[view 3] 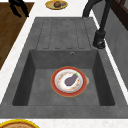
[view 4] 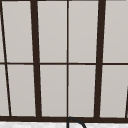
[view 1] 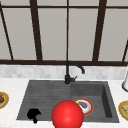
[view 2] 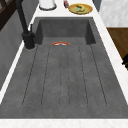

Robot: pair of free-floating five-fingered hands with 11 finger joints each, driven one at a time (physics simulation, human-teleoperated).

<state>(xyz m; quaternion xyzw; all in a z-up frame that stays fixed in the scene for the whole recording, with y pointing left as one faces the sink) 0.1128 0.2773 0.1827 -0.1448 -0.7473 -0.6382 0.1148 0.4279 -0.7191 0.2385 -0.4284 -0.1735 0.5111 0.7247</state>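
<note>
In the front view, a black hand (view 1: 33,114) hangs at the picture's left, over the front left corner of the dark grey sink (view 1: 45,92); that makes it the left hand; its fingers look curled downward with nothing between them, spread open. A large red ball (view 1: 67,114) sits low in the middle, in front of the sink's front edge, and covers part of a red-rimmed plate (view 1: 88,110) in the basin at right; on that plate lies a dark eggplant (view 1: 84,105). A black faucet (view 1: 68,72) rises behind the sink, its spout bending right; a yellow plate (view 1: 124,110) lies on the counter at far right, another plate with dark food (view 1: 3,99) at far left; a white jar (view 1: 125,83) stands at the right edge.

In the left side view, the ribbed draining board (view 2: 65,77) takes the foreground; the red-rimmed plate's edge (view 2: 60,43) peeks from the basin beyond it; the faucet (view 2: 26,32) stands at left; a yellow plate with greenish food (view 2: 80,8) lies on the far counter beside the white jar (view 2: 47,3); a bit of black hand (view 2: 125,60) shows at the right border, its state untellable there.

In the right side view, the plate (view 3: 68,81) rests on the basin floor with the eggplant (view 3: 71,80) at its centre; the hand (view 3: 18,6) hovers at top left beyond the counter's edge, fingers pointing down; the plate with dark food (view 3: 56,4) lies on the far counter.

In the upper view, a dark-framed window (view 4: 67,62) stands over the faucet's tip (view 4: 75,122).
</note>
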